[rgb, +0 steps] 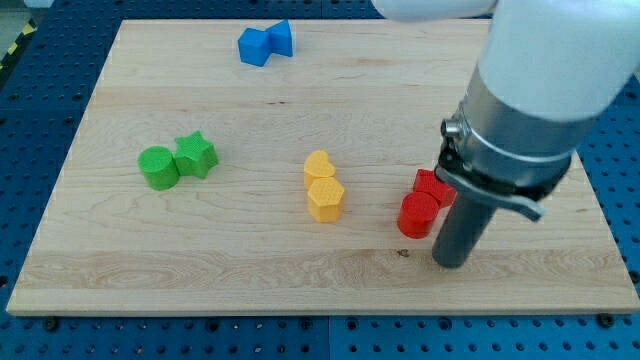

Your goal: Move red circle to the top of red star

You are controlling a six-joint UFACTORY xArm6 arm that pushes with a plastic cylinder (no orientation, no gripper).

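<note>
The red circle [416,215] lies on the wooden board at the view's lower right, touching the red star [434,187], which sits just above and to its right. The star is partly hidden behind the arm. My tip [452,262] rests on the board just below and to the right of the red circle, close to it; I cannot tell if it touches it.
A yellow heart [319,166] and a yellow hexagon [325,198] touch at the board's middle. A green circle [158,167] and a green star [196,154] sit at the left. Two blue blocks [265,43] lie at the top. The board's right edge [596,200] is near the arm.
</note>
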